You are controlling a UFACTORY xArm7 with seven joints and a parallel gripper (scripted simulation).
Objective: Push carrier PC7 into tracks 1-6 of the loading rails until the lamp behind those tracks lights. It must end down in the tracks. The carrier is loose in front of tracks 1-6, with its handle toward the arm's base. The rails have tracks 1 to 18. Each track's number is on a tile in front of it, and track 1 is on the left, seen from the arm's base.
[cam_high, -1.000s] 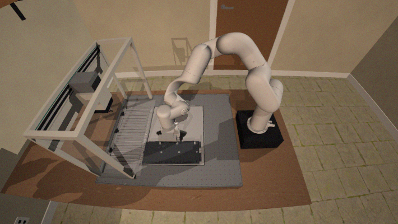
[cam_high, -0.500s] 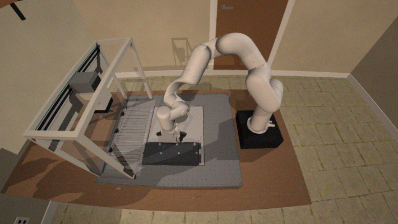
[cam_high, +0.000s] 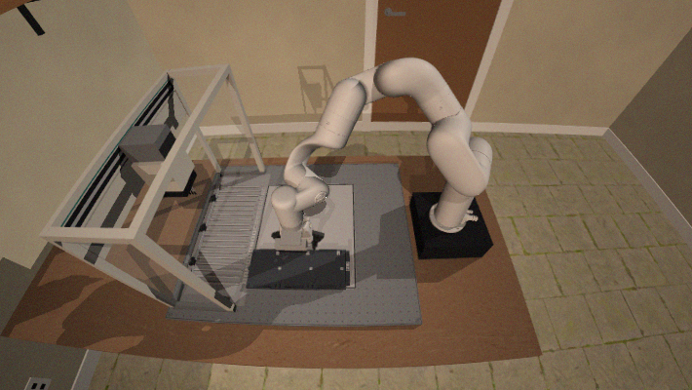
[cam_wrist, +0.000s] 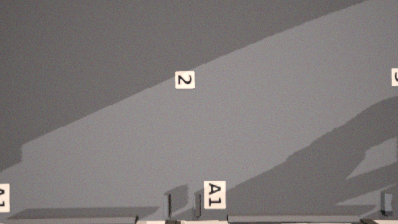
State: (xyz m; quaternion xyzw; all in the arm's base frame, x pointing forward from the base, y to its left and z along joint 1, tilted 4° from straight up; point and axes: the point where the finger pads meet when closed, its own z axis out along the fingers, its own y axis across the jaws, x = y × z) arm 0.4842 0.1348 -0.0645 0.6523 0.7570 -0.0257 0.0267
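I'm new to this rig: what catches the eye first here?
The big white jointed arm arches from its black pedestal over the grey table, its open gripper above the flat black carrier. To the left, silver ribbed loading rails lie under a pale open frame.

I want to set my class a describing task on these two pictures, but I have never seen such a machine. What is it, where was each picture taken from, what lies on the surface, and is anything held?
The white jointed thing is a robot arm, standing on a black block. The wide picture looks down from above the room. The other comes from a camera at the arm's wrist, looking closely at a grey surface with small number tiles, such as "2", and a label "A1".

On the grey plate lie a dark flat carrier and, beside it, a bank of ribbed loading rails under a pale frame. The arm's tool is just at the carrier's edge. Its fingers stand wide open and hold nothing.
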